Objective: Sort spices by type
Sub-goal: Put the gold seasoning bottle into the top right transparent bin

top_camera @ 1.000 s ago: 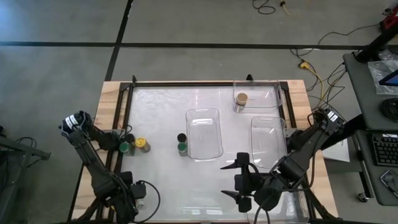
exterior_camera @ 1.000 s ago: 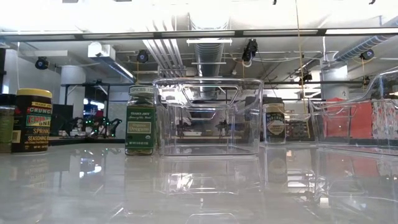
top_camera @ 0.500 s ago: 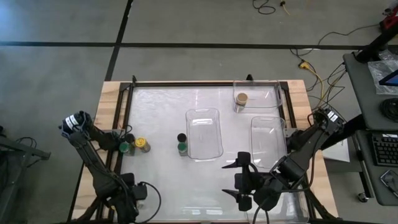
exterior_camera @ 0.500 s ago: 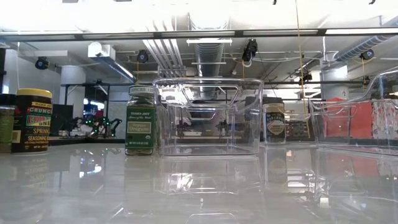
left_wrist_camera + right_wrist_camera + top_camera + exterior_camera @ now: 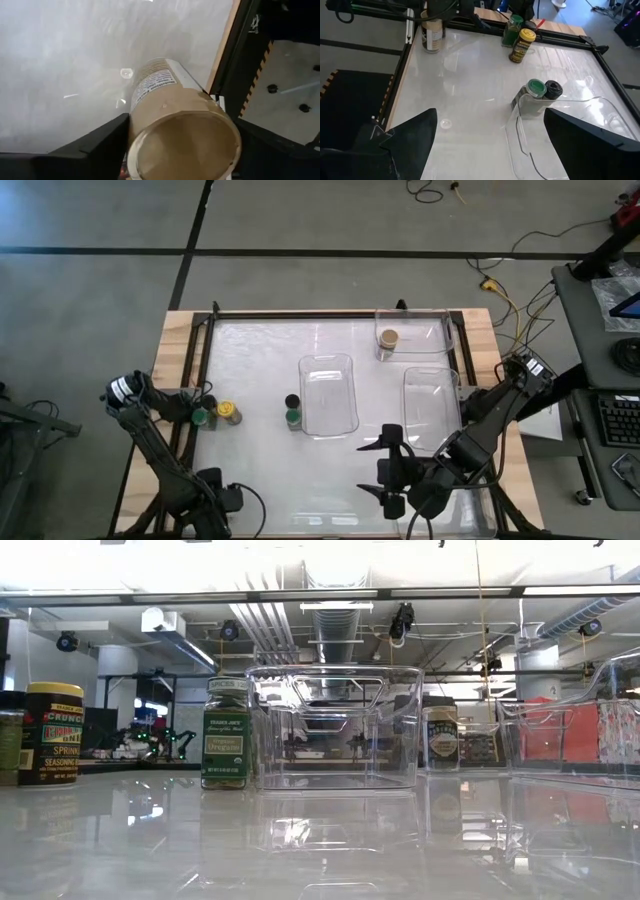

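1. While the left gripper (image 5: 181, 120) sits at the lower left of the high view, its wrist view shows a tan-lidded jar (image 5: 182, 150) filling the space between its jaws. Whether they are already clamped on it I cannot tell.
2. Against a second ago, the left arm has shifted: its elbow at the left edge of the high view lies a little lower, and the wrist has moved with it.
3. My reading is that this arm is taking hold of the jar, so a lift is probably next.
4. At the lower middle of the high view the right gripper (image 5: 385, 470) waits, jaws wide apart and empty, unchanged.
5. Nothing else has moved. A green jar (image 5: 201, 417) and a yellow jar (image 5: 230, 414) stand together at the left, and a black jar (image 5: 292, 401) and a second green jar (image 5: 293, 417) stand just left of the middle tray (image 5: 328, 362).
6. Another tan jar (image 5: 389, 338) stands in the upper-right tray (image 5: 445, 330), the likely home for the jar in hand.
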Robot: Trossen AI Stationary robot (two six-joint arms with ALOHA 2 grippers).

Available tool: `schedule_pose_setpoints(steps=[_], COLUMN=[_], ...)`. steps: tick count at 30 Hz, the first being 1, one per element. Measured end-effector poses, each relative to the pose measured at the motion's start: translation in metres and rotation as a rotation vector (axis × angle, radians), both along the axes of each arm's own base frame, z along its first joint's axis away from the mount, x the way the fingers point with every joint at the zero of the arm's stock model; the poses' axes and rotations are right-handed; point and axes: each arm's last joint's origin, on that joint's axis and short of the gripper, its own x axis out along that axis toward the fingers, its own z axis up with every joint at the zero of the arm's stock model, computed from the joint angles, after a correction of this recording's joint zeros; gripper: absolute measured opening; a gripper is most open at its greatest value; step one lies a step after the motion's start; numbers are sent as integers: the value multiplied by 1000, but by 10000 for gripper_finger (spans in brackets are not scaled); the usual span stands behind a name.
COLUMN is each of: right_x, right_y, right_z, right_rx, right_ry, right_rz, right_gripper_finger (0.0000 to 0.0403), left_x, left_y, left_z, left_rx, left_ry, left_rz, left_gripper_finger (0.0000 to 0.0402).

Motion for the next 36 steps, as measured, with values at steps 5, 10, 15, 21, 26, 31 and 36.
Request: schedule_pose_setpoints(steps=[5,10,15,21,26,31,36], right_x=[-2,-9,-17,-24,-29,-40,-50], right_y=[0,-1,-6,-11,-10,-5,0], right_z=[2,12,18,16,12,9,5], right_rx=[4,16,20,30,79,112,123], right_ry=[2,-18,-10,48,109,148,181], right_rz=[10,30,29,5,1,-21,-36], right_gripper_finger=[359,359,359,359,359,359,359], left_x=[5,31,73,131,173,198,220], left_y=[5,16,42,76,90,96,106], left_z=[3,22,45,53,55,47,34], left_rx=[-1,-40,8,90,146,185,209], left_ry=[5,-65,-154,-122,-133,-138,-159], left_rz=[48,105,168,155,64,8,7], left_gripper_finger=[258,258,258,258,258,258,258])
